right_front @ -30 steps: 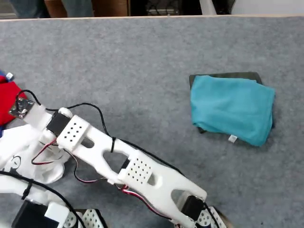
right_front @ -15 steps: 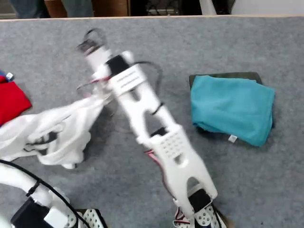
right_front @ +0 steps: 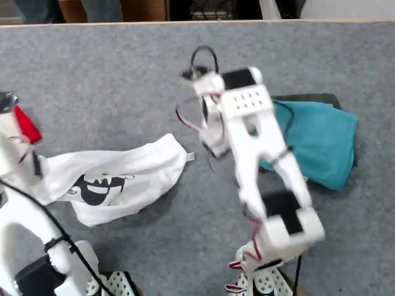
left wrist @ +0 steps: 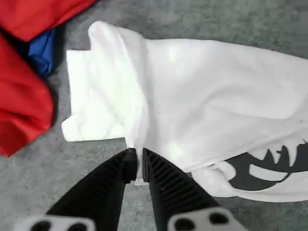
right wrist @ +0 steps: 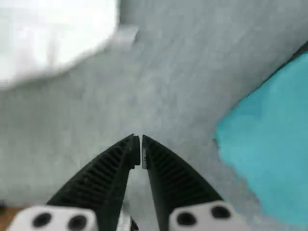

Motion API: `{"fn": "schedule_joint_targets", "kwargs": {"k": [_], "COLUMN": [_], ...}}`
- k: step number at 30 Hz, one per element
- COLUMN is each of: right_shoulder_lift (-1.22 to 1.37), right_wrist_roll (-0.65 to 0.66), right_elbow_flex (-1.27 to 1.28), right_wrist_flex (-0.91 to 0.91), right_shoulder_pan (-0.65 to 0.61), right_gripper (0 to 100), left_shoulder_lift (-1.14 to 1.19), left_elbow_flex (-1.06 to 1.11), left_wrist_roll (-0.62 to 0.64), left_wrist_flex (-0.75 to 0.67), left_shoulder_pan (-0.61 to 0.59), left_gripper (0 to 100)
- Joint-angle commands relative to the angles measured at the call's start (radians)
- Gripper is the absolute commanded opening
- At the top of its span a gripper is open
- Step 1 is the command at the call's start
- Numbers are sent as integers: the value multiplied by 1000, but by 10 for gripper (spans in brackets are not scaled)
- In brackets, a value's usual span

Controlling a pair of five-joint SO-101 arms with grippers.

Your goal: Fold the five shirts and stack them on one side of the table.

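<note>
Evidently the step in hand is spreading the white shirt (right_front: 117, 182) flat on the table (right_front: 123, 74) before any fold. It is lying rumpled on the left arm's side, print upward, one end bunched beside the red shirt (left wrist: 24, 110) and a scrap of blue cloth (left wrist: 41, 50).

To do this well, the left gripper (left wrist: 136, 166) should be drawing its pinched edge outward and low, so the creases are pulling out rather than lifting. The cloth should also be staying apart from the red shirt, which could otherwise be dragged along. The opposite corner, the one with the small label, probably needs a hold from the other arm, so that both ends are tensioning together.

The left gripper is clamping a narrow ridge of white fabric at the shirt's bunched edge, its jaws almost meeting around it.

The right gripper (right wrist: 140, 149) is hanging over bare table between the white shirt's labelled corner and the folded teal shirt (right_front: 315, 145). Its jaws are standing together with a bare slit between them, gripping nothing. The teal shirt is resting on a dark folded shirt (right_front: 308, 97), likely the start of the stack.
</note>
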Motion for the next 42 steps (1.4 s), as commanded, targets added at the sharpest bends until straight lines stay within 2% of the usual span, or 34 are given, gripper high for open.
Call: {"fn": "schedule_joint_targets", "kwargs": {"k": [1, 4, 8, 11, 15, 20, 24, 28, 32, 36, 39, 42], "right_shoulder_lift": [-228, -232, -67, 139, 464, 878, 1076, 1063, 1043, 1041, 1041, 1044], "right_wrist_roll": [115, 35, -118, -216, -325, -376, -393, -440, -493, -482, -425, -328], "right_elbow_flex": [162, 99, -94, -343, -771, -1326, -1666, -1666, -1601, -1515, -1477, -1425], "right_wrist_flex": [-26, -98, -173, -181, -103, -25, 9, -20, -161, -256, -247, -150], "right_shoulder_pan": [-8, -26, -49, -66, -184, -379, -431, -420, -456, -549, -617, -671], "right_gripper": [15, 32, 201, 300, 307, 308, 307, 307, 306, 217, 142, 166], "left_shoulder_lift": [-17, -43, -176, -345, -566, -819, -1042, -1191, -1269, -1315, -1341, -1347], "left_elbow_flex": [-85, -173, -275, -308, -283, -179, -93, -51, -65, -114, -134, -108], "left_wrist_roll": [83, 100, 95, 94, 31, -51, -83, -95, -91, -29, -2, 2], "left_wrist_flex": [9, 109, 238, 239, 238, 239, 239, 239, 238, 238, 238, 238], "left_shoulder_pan": [134, 234, 363, 407, 417, 400, 291, 193, 143, 145, 145, 145], "left_gripper": [29, 29, 29, 29, 29, 29, 29, 28, 28, 29, 29, 29]}}
